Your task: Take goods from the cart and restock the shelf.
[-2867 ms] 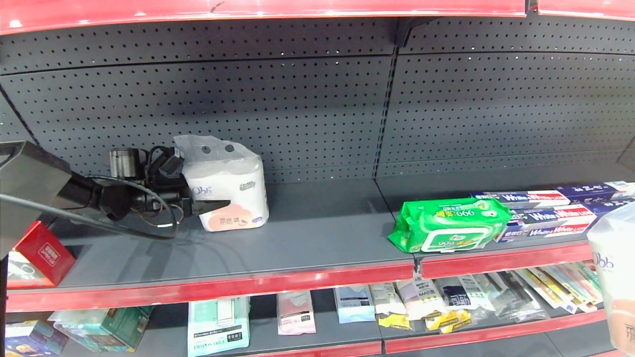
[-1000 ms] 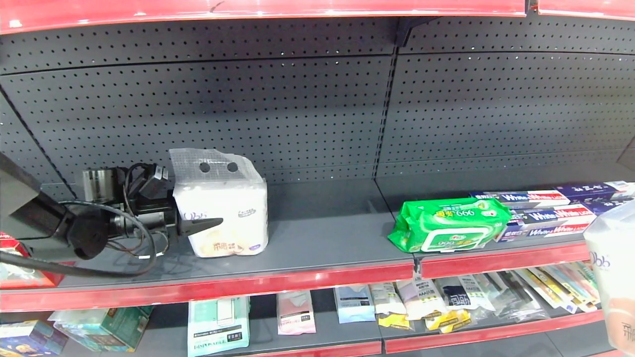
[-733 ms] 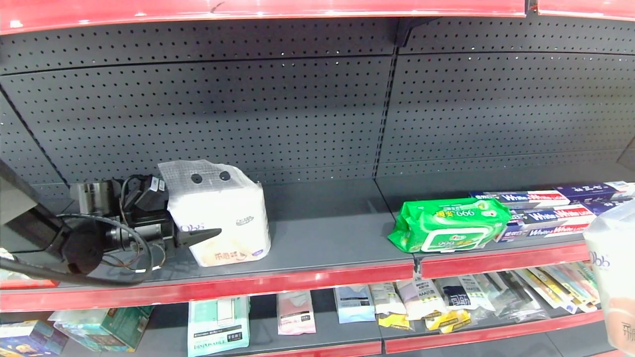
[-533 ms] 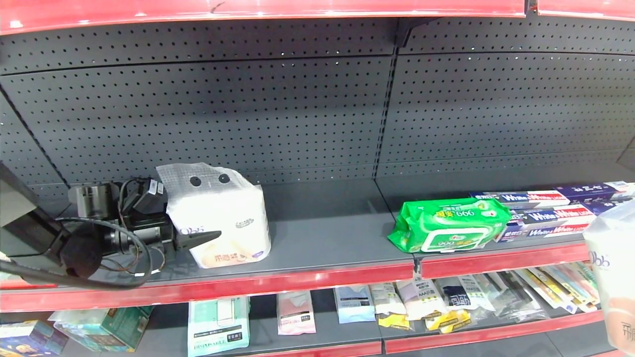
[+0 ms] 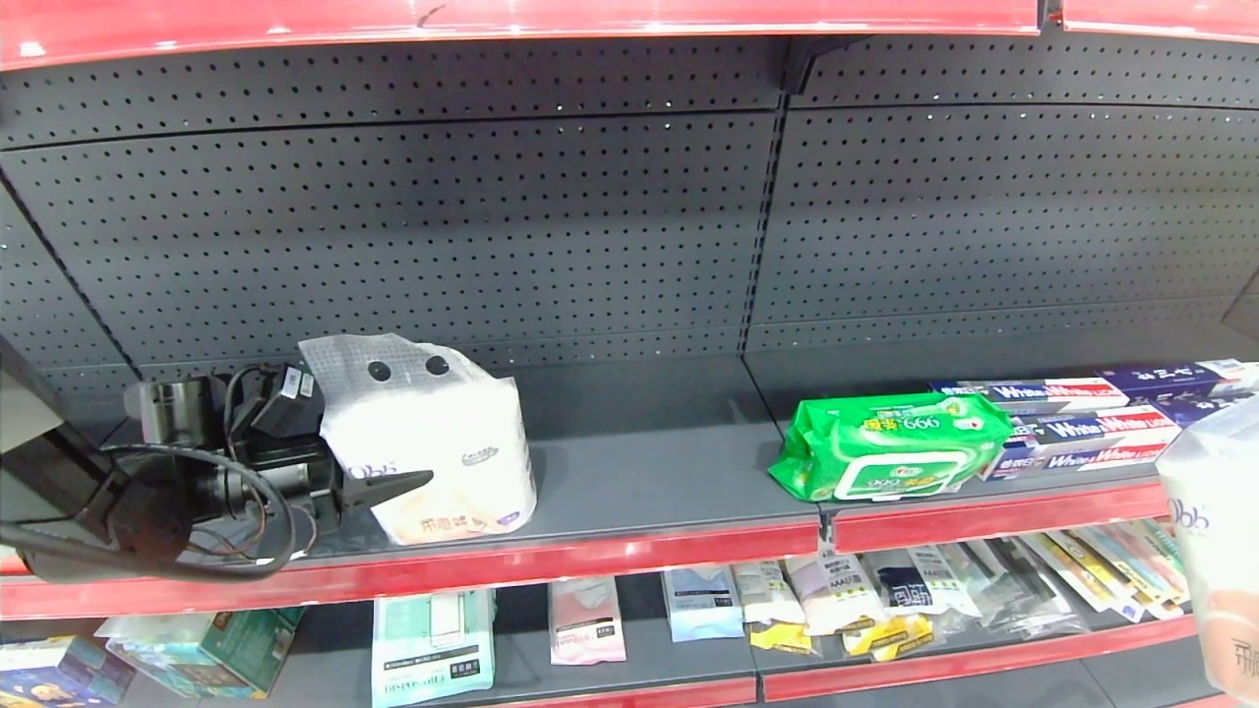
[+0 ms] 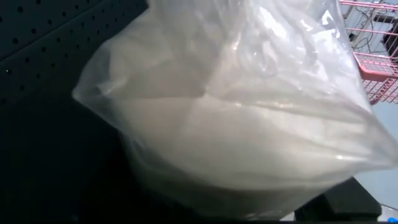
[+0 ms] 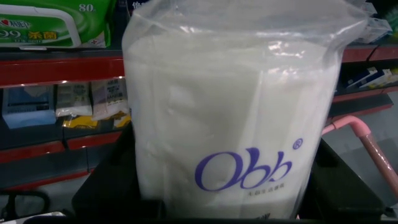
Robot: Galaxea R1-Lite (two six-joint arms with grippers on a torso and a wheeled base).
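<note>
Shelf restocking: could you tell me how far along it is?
Done: green wipes and toothpaste boxes lie on the shelf. In hand: left tool grips a tilted tissue pack on it. Left: release it, then shelve the second pack in the right tool.

Print on the shelved and held goods
Blue lettering marks the left tissue pack (image 5: 433, 462) and, larger, the right tissue pack (image 7: 236, 124); yellow and white characters with digits sit on the green wipes (image 5: 890, 442); white-and-red lettering runs along the blue toothpaste boxes (image 5: 1082, 413); dark capitals sit low on a pale green pouch (image 5: 433, 644).
</note>
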